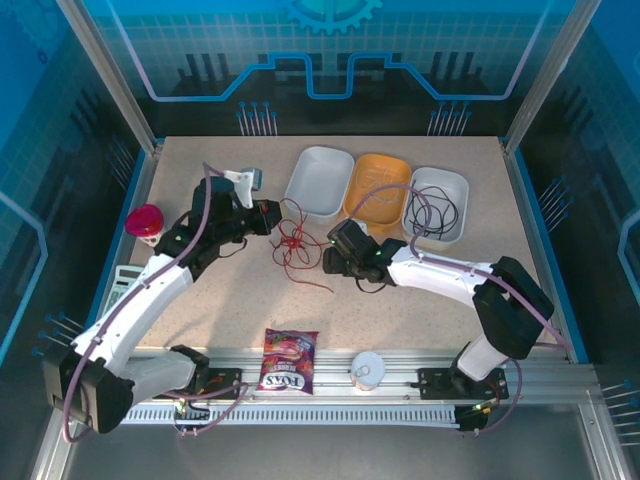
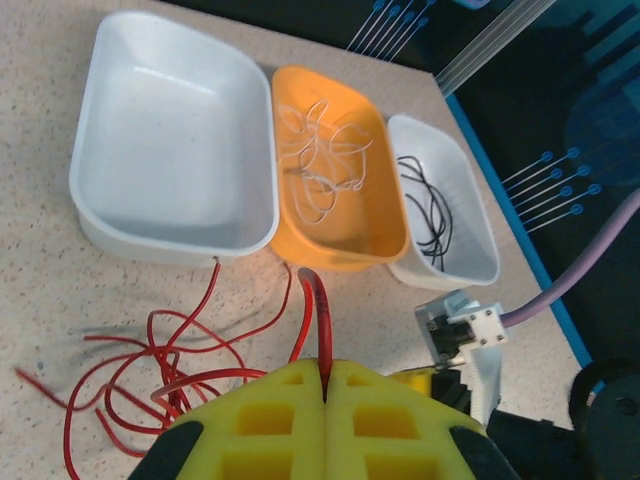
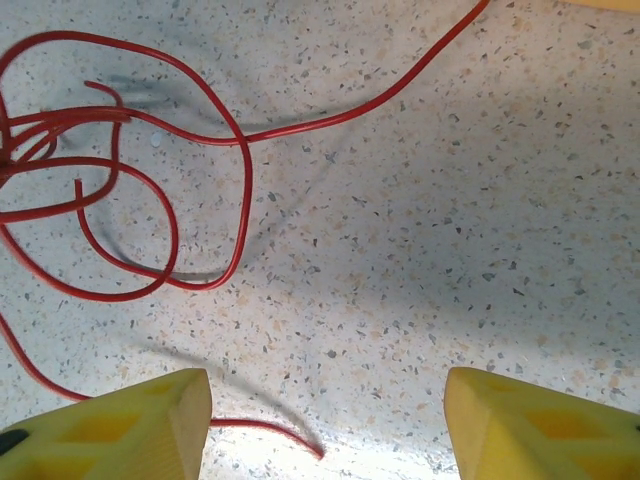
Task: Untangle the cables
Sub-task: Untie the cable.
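A tangle of red cable [image 1: 291, 243] lies on the speckled table between the two arms. My left gripper [image 1: 270, 218] is shut on one strand of it; in the left wrist view the red cable [image 2: 318, 305] rises from between the closed yellow fingers [image 2: 325, 368]. My right gripper [image 1: 334, 256] hovers just right of the tangle, open, with a loose red cable end between its fingers [image 3: 325, 398]. Loops of the red cable [image 3: 240, 170] lie ahead of it, and a loose end [image 3: 300, 440] rests near the left finger. Whitish cables [image 2: 322, 160] fill the orange tray and a black cable [image 2: 430, 195] lies in the small white tray.
Three trays stand along the back: a big white tray [image 1: 305, 185], an orange tray [image 1: 357, 195], and a small white tray [image 1: 460, 195]. A candy bag [image 1: 288, 360] and a white cup [image 1: 367, 370] sit at the front rail. A red object [image 1: 145, 220] sits at the left edge.
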